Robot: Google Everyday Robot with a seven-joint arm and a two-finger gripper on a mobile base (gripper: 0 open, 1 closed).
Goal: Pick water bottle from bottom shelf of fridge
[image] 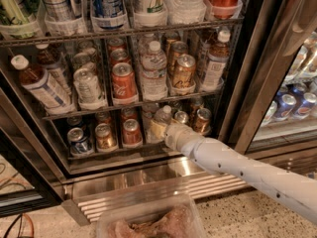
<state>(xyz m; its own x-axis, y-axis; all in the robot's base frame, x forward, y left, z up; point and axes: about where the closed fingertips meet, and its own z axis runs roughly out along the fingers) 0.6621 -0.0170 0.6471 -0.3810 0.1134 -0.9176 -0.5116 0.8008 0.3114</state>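
Observation:
The fridge (pixel 247 83) stands open in front of me. On its bottom shelf (pixel 114 150) a small clear water bottle (pixel 159 120) with a white cap stands between a red can (pixel 131 132) and a copper can (pixel 202 120). My white arm reaches in from the lower right, and my gripper (pixel 159 129) is at the lower front of the bottle, touching or nearly touching it. The wrist hides the bottle's lower right side.
A blue can (pixel 79 140) and a gold can (pixel 105 135) stand left on the bottom shelf. The rack above holds a larger clear bottle (pixel 154 71), tall cans and tea bottles (pixel 37 83). Below are the steel grille (pixel 148 192) and a clear plastic tub (pixel 151 222).

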